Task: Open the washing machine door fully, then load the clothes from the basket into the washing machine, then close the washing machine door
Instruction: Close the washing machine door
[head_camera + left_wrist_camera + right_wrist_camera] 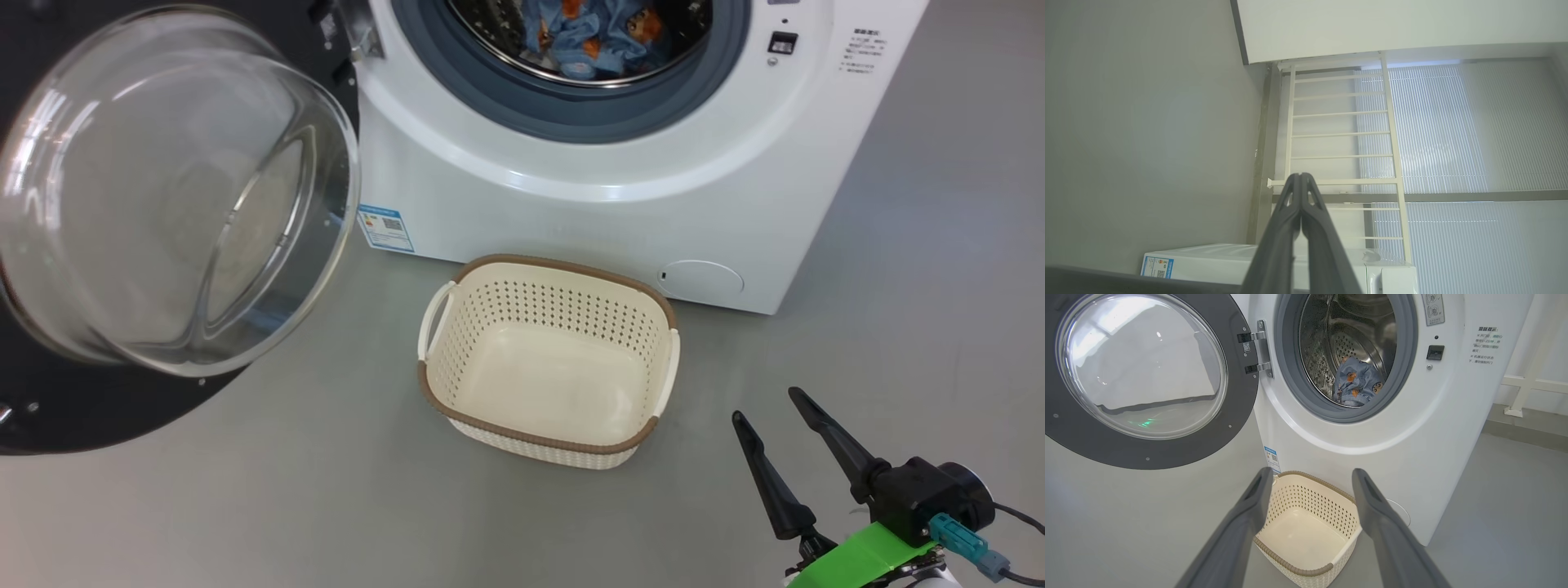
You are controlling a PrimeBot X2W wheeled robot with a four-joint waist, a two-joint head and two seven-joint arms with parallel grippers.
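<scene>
The washing machine stands on the floor with its door swung wide to the left. Light-blue clothes with orange figures lie in the steel drum. In front of the machine sits the cream basket, with nothing inside it. My right gripper hovers open to the right of and nearer than the basket, holding nothing. My left gripper is shut with nothing between its fingers, pointing past the machine's white left side toward a railing.
Grey floor spreads around the machine and basket. The open door overhangs the floor at the left. A white railing and ribbed wall panels stand behind the machine; a white post rises at its right.
</scene>
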